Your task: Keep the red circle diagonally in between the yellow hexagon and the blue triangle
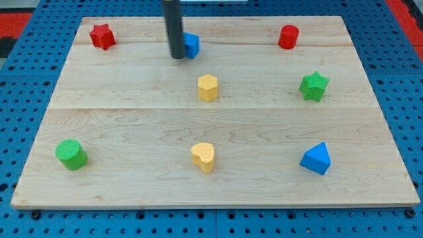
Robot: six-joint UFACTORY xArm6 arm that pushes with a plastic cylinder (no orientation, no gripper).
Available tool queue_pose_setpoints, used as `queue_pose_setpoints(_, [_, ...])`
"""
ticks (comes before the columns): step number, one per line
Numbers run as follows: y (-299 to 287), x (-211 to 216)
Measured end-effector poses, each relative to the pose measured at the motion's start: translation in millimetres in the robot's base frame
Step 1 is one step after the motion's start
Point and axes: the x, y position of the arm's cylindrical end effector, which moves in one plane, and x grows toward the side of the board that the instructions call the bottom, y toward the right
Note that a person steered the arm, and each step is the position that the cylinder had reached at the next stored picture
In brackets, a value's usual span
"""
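While the desk (pixel 132 106) is just pale wooden planks sitting on a blue pegboard (pixel 26 211) full of holes, the blocks are spread all over it. The red circle (pixel 288 37) is a stubby red cylinder up at 1 o'clock, the yellow hexagon (pixel 207 87) sits near the middle, and the blue triangle (pixel 316 158) is down at 4 o'clock. My tip (pixel 178 57) is at 11 o'clock, right against a blue block (pixel 192 45) it partly hides. No tool here, just a plain rod. Also around: red star (pixel 102 36), green star (pixel 314 86), green cylinder (pixel 71 155), yellow heart (pixel 203 157).
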Motion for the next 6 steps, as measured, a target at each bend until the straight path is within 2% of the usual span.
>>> queue_pose_setpoints(1, [3.4,-17.5])
queue_pose_setpoints(2, [30.3,5.6])
queue_pose_setpoints(3, [46.9,1.6])
queue_pose_setpoints(4, [90.0,0.5])
queue_pose_setpoints(6, [110.4,-0.6])
